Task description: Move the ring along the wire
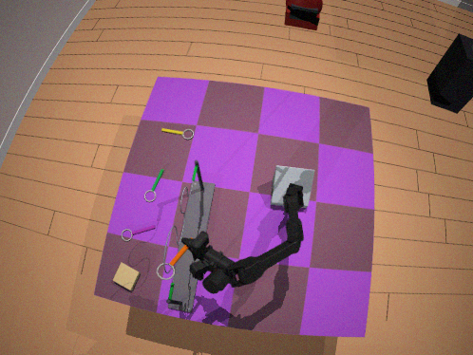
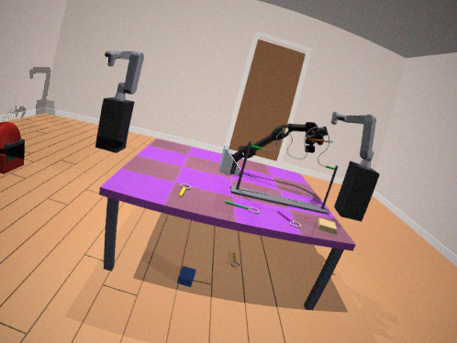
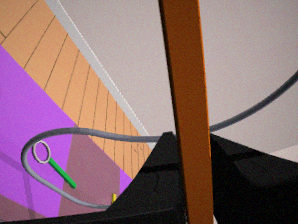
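The tool (image 1: 189,247) is closed on the orange handle (image 1: 179,256), holding it high above the tabletop (image 1: 332,304). In the top view the handle runs from the tool out to the ring (image 1: 165,270), which hangs just left of the grey base bar (image 1: 195,223) toward the post (image 1: 171,290) at the tabletop's near edge, close to the corner where the tan block (image 1: 126,276) lies. The thin grey wire (image 1: 172,233) curves past the ring there; whether it passes through the ring or touches it cannot be told from above. The exterior view shows the tool (image 2: 314,138) raised well above the bar, nearer the right-hand post (image 2: 331,183) than the other post (image 2: 243,160), whose top carries a green wire section (image 2: 255,148). In the wrist view the orange handle (image 3: 188,96) stands upright between the dark fingers, with the grey wire (image 3: 100,135) looping behind it.

Three spare rings lie flat on the tabletop beside the bar: one with a yellow handle (image 1: 173,131), one with a green handle (image 1: 158,180), one with a magenta handle (image 1: 142,231).
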Controlling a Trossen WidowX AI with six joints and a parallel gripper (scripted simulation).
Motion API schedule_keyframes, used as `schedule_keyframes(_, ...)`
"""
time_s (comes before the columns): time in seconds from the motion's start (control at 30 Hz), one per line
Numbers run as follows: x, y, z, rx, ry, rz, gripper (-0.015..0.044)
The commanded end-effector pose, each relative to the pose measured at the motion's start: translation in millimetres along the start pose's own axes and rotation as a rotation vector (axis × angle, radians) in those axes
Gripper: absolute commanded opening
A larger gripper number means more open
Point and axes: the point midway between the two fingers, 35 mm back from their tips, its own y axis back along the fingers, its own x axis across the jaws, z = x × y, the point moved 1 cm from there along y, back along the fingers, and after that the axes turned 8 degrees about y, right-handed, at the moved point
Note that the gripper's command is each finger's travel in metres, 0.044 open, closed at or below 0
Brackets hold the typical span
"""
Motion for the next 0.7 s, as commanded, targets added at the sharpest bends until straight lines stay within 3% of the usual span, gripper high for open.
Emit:
schedule_keyframes(0.0, 1.6, -0.2, 0.5, -0.007, -0.061, 0.03, -0.015)
schedule_keyframes(0.67, 8.6, -0.6, 2.3, -0.036, -0.286, 0.147, -0.015)
